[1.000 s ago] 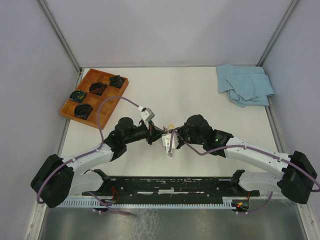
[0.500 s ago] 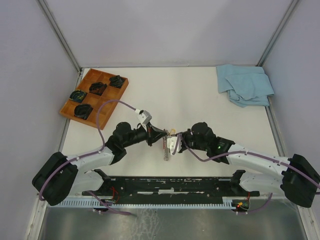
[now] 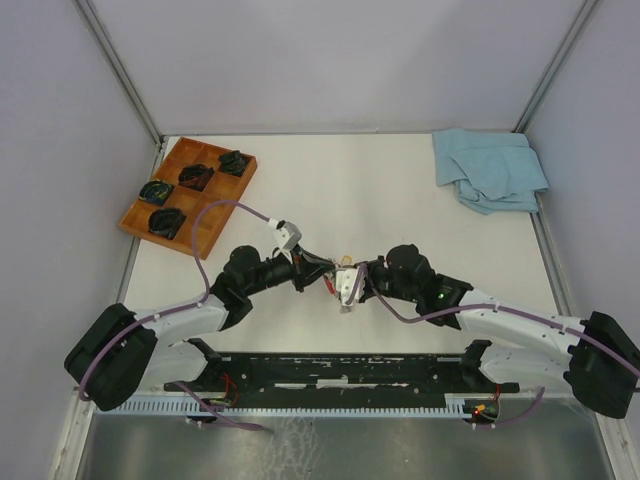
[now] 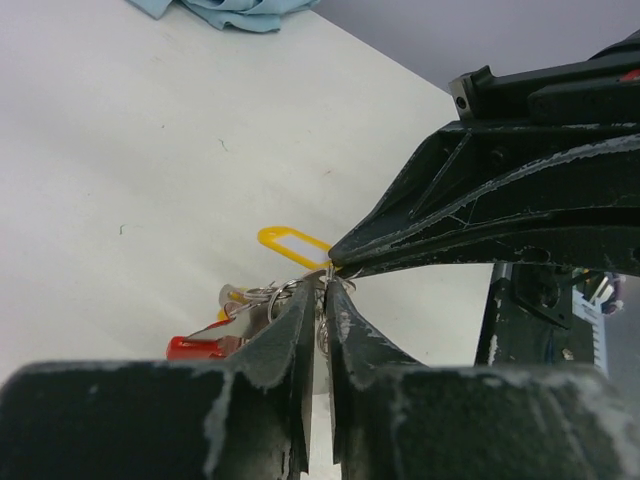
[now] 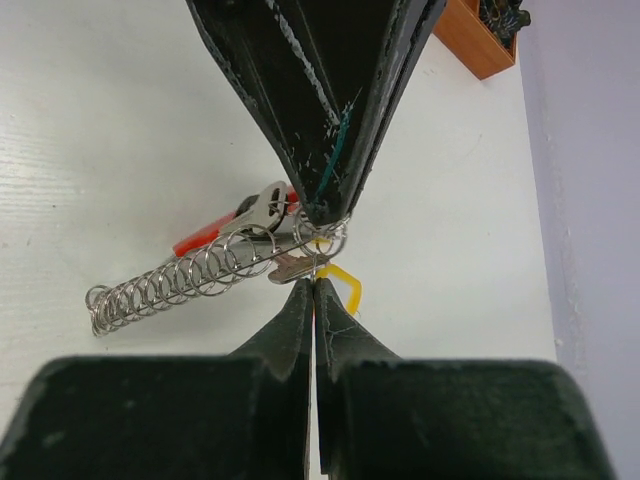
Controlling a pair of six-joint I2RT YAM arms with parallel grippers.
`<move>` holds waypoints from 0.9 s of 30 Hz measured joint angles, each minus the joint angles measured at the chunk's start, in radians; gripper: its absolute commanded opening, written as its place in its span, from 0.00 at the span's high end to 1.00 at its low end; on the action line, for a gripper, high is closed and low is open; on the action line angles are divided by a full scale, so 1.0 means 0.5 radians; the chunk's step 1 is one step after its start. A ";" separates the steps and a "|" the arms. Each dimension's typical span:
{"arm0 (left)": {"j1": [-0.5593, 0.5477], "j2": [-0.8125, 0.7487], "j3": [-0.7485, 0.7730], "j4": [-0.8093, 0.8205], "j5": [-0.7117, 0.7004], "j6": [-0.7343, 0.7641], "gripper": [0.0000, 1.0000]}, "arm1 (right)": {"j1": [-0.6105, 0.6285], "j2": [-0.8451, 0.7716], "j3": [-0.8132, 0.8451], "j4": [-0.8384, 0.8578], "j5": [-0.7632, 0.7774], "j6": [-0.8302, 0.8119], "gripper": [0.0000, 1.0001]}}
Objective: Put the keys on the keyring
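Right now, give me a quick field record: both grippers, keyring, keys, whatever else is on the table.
left gripper: closed, pinching the keyring
right gripper: closed, tips at the same cluster; what it pinches is unclear
keys: silver, bunched at the ring; threaded or not, cannot tell
attached: silver chain, red-handled metal tool, yellow tag
elsewhere: blue cloth far right; wooden tray far left

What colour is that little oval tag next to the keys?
Yellow. The tag shows best in the left wrist view.
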 measured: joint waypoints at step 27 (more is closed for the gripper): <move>0.000 0.110 0.343 -0.541 0.256 0.266 0.62 | -0.004 0.067 0.423 -0.750 0.008 -0.478 0.99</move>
